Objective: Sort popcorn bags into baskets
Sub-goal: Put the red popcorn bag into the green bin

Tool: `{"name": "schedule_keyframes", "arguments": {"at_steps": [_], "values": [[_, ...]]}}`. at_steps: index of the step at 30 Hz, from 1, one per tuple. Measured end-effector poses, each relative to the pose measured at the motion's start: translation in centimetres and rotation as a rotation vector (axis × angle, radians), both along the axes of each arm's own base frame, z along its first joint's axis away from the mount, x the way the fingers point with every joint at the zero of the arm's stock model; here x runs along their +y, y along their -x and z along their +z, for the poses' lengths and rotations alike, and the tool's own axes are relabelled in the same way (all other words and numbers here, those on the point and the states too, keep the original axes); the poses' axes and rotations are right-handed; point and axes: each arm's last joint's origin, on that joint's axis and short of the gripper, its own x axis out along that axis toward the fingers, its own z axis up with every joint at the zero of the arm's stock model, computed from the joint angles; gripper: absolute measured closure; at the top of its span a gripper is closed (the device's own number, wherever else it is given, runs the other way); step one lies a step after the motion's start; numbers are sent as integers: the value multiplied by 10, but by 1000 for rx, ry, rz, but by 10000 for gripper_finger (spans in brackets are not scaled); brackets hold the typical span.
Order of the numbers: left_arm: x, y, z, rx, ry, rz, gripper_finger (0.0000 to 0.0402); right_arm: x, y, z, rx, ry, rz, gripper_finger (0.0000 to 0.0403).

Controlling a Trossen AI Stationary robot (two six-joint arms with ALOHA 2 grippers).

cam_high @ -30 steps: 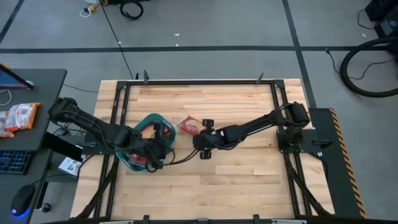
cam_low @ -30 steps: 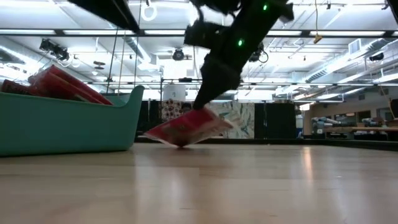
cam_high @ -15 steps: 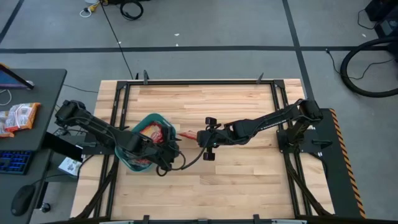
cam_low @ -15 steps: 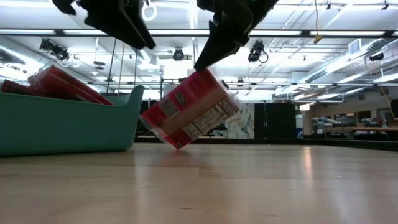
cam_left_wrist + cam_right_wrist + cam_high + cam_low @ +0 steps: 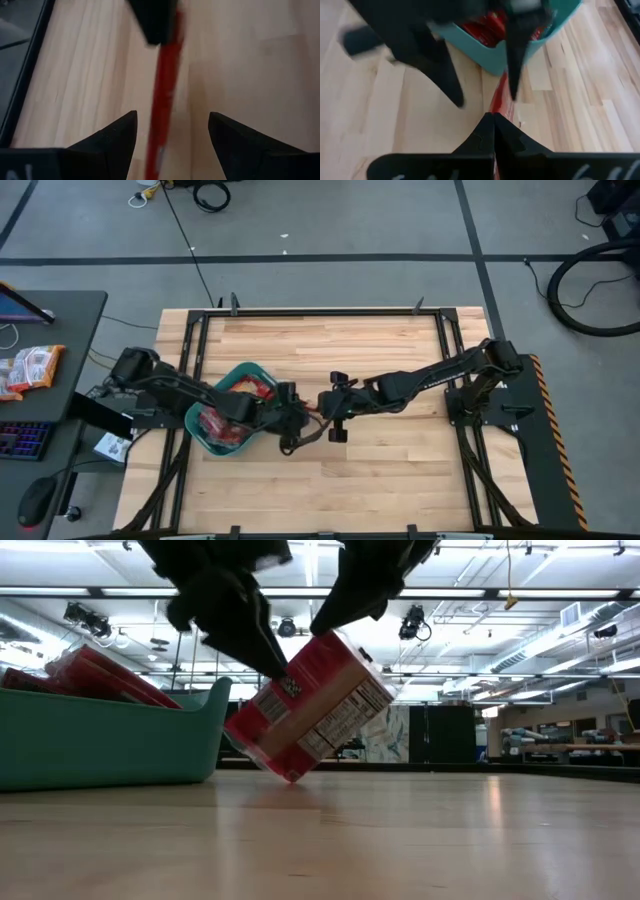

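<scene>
My right gripper (image 5: 328, 628) is shut on a red popcorn bag (image 5: 310, 705) that hangs tilted just right of the teal basket (image 5: 203, 442). In the left wrist view the bag (image 5: 162, 100) shows edge-on, running between the fingers of my open left gripper (image 5: 172, 120) with a gap on each side. In the low view my left gripper (image 5: 272, 662) comes down at the bag's upper left. The basket (image 5: 110, 745) stands on the table and holds several red bags (image 5: 95, 675). My right gripper pinches the bag's upper edge (image 5: 335, 640) between its two fingers, slanting down from the table's right side. The bag hangs tilted below the fingers. Its lower corner (image 5: 290, 776) is down at the table top; whether it touches there I cannot tell.
Black frame rails (image 5: 190, 360) run along the table's left, right and far edges. Bare wood (image 5: 400, 470) lies toward the near edge and the right. More packets (image 5: 30, 368) lie on a desk off the table's left.
My right gripper has risen with the bag, which was low and nearly flat at the table and now hangs tilted, its broad face to the low view. My left gripper has left the basket, going right and down, and now straddles the bag.
</scene>
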Motion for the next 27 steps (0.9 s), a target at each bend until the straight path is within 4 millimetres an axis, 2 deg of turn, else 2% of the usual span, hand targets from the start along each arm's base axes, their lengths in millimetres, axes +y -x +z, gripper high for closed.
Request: {"name": "schedule_keyframes", "arguments": {"at_steps": [5,8,15,18,19,24,27], "values": [[16,-8,-9,21,4,46,157,4,0,2,-19,-18,22,402],[20,-9,-10,33,38,36,182,5,0,2,-19,-20,24,402],[21,-9,-10,50,93,-2,307,5,-1,3,-25,-20,25,400],[21,-9,-10,54,96,-8,370,6,-1,3,-27,-21,29,389],[21,-8,-10,57,92,-12,380,6,-1,3,-27,-22,32,383],[21,-5,-4,55,83,-26,373,10,12,16,-17,-20,55,350],[22,-2,11,64,91,-27,372,13,28,33,-21,-22,59,334]]}}
